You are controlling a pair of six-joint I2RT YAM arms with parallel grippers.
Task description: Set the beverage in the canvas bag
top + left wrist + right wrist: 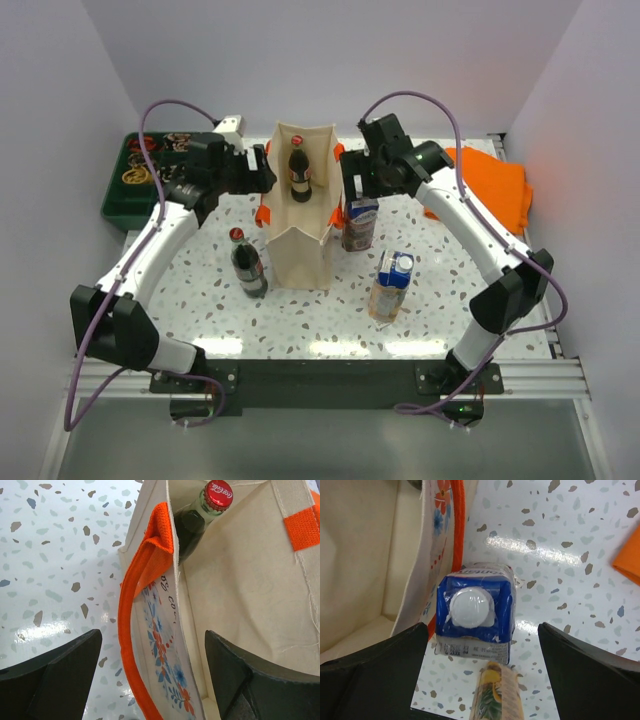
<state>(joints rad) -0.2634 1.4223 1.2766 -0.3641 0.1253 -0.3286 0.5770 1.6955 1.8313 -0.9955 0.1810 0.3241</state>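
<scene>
Cola bottle (212,502) inside canvas bag (245,585), lower body hidden behind orange handle (160,540). Left jaws, right jaws released, both cut off at lower frame edge.

Bright, even overhead light fills every view, leaving white glare patches on the glossy worktop (530,547), only soft short shadows, and the dark pincer fingers (55,680) blurred close up.

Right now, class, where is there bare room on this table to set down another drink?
Free: the near strip of table, between the cola bottle, the canvas bag and the front carton. Crowded: both sides of the bag, with the rear carton under the right tool and the left tool at the other wall.
</scene>
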